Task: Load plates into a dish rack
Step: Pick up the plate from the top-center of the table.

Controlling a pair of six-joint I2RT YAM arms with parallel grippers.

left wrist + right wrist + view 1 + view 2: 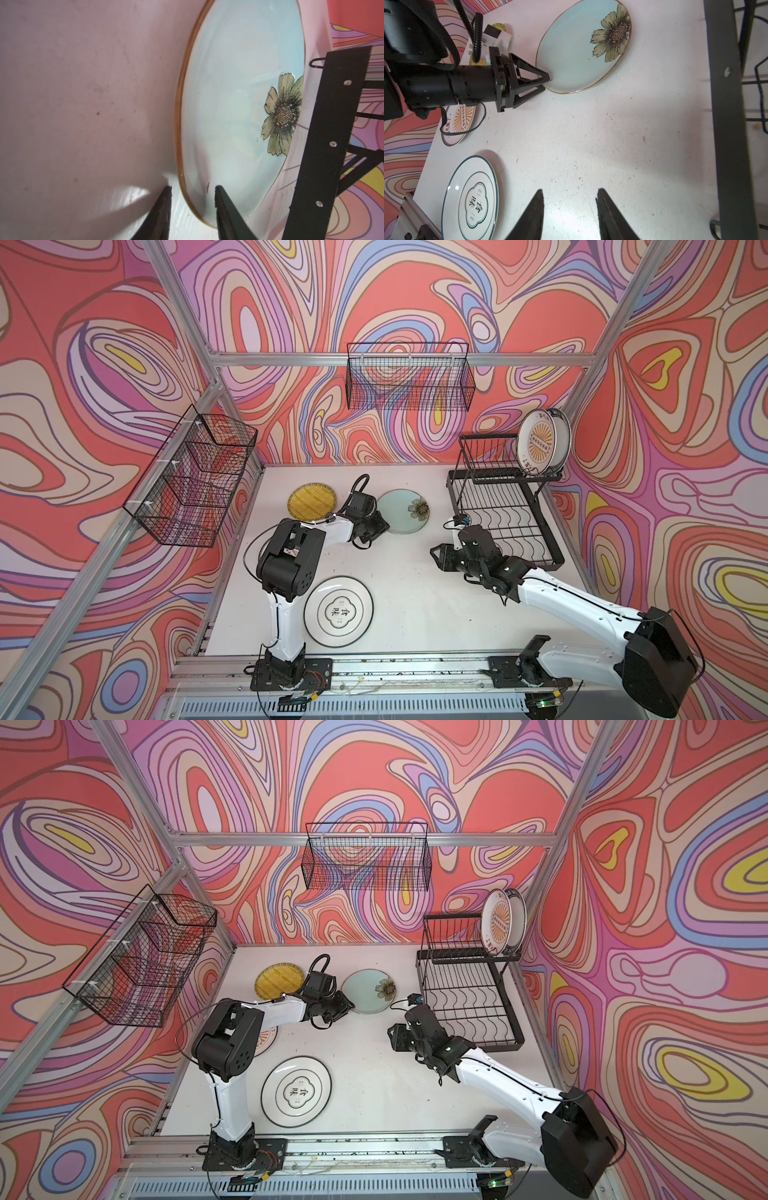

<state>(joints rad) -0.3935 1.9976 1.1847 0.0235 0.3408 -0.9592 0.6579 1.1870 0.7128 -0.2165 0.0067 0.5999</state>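
The pale green flower plate (pixel 401 512) (pixel 368 990) (pixel 571 52) lies flat on the table beside the dish rack (pixel 498 522) (pixel 465 1002). My left gripper (pixel 384 526) (pixel 192 188) is open and straddles its near rim (pixel 182 182), one finger over the plate and one outside it. My right gripper (pixel 432 554) (pixel 570 192) is open over bare table, holding nothing. An orange-sunburst plate (pixel 538 445) and another plate (pixel 563 439) behind it stand on the rack's upper tier. The yellow striped plate (pixel 311 501), the Chinese-character plate (pixel 338 611) and a second sunburst plate (pixel 456 122) lie flat.
Black mesh baskets hang on the back wall (pixel 409 377) and the left wall (pixel 195 477). An aluminium rail (pixel 374 668) carrying both arm bases runs along the table's front edge. The rack's black frame bar (pixel 726 124) stands close beside my right gripper.
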